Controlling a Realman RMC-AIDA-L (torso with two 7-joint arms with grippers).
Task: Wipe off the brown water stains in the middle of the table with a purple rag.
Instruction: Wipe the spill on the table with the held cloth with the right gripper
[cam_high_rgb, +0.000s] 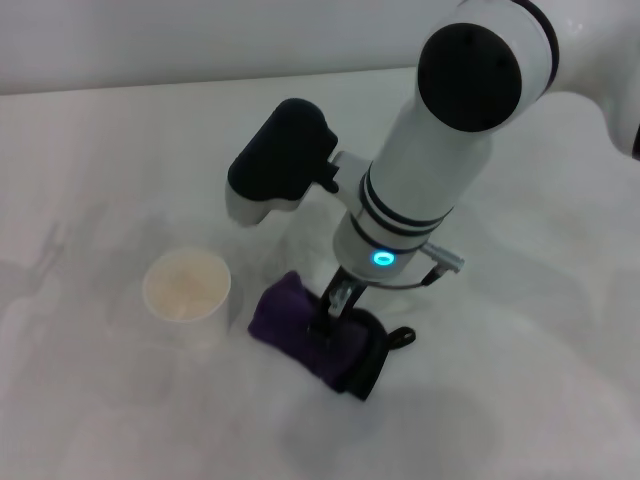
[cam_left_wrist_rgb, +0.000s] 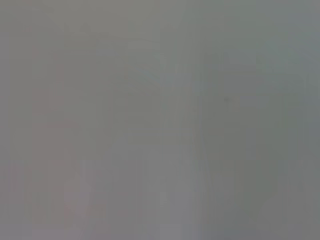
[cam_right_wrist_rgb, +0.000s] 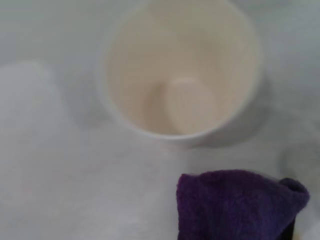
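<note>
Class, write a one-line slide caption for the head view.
Right gripper holds the purple rag beside an upright paper cup on the white table.

White tabletop (cam_high_rgb: 560, 330) fills nearly the whole head view, plain and matte, with soft grey shadows lying on its left side. Along the far edge a paler band (cam_high_rgb: 200, 40) runs across the top, wall or backdrop, hard to tell which. Light is even and diffuse, and the left wrist view gives only a flat grey blur.
</note>
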